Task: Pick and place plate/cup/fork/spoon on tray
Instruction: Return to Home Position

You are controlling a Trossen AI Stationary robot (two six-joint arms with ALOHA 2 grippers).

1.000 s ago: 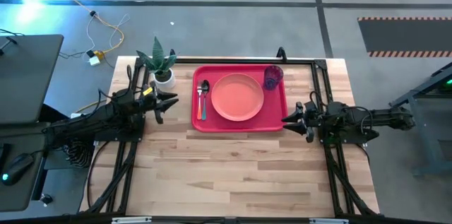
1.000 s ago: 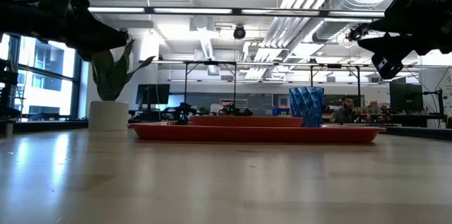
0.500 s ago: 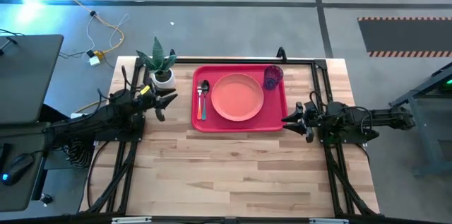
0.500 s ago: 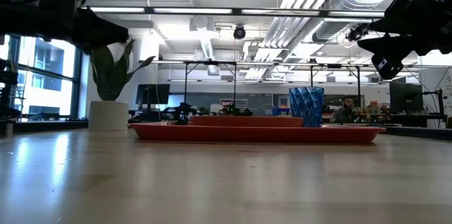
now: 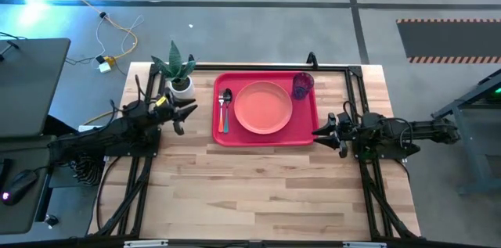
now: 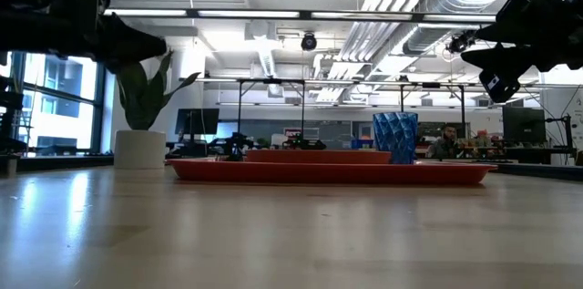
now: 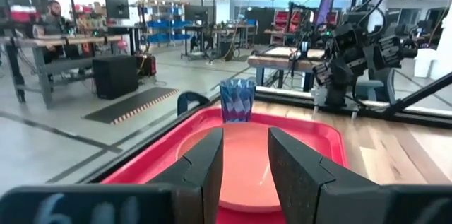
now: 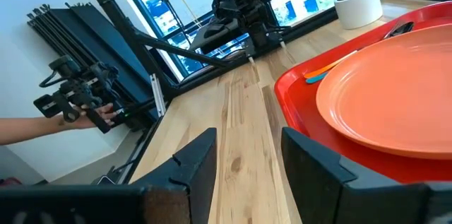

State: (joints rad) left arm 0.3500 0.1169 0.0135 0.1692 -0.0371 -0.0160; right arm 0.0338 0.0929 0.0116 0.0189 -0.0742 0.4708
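The red tray [image 5: 305,134] lies at the table's far middle. On it rest the salmon-pink plate [image 5: 264,107], the blue-purple cup [image 5: 303,84] upright at its far right corner, and the teal-handled spoon [image 5: 226,111] by its left rim. The fork's orange handle [image 8: 329,72] shows beside the plate in the right wrist view. My left gripper [image 5: 188,115] is open and empty, above the table left of the tray. My right gripper [image 5: 322,133] is open and empty at the tray's near right corner. The left wrist view looks along the tray toward the cup [image 7: 236,100].
A potted plant [image 5: 178,72] stands at the far left, close to my left gripper. A dark frame [image 5: 356,91] runs along the table's far and side edges. Bare wood [image 5: 258,193] fills the near half. A person's hand [image 8: 99,114] holds a device beyond the table.
My left gripper has stayed beside the tray and has levelled out. The tray and the things on it have stayed where they were.
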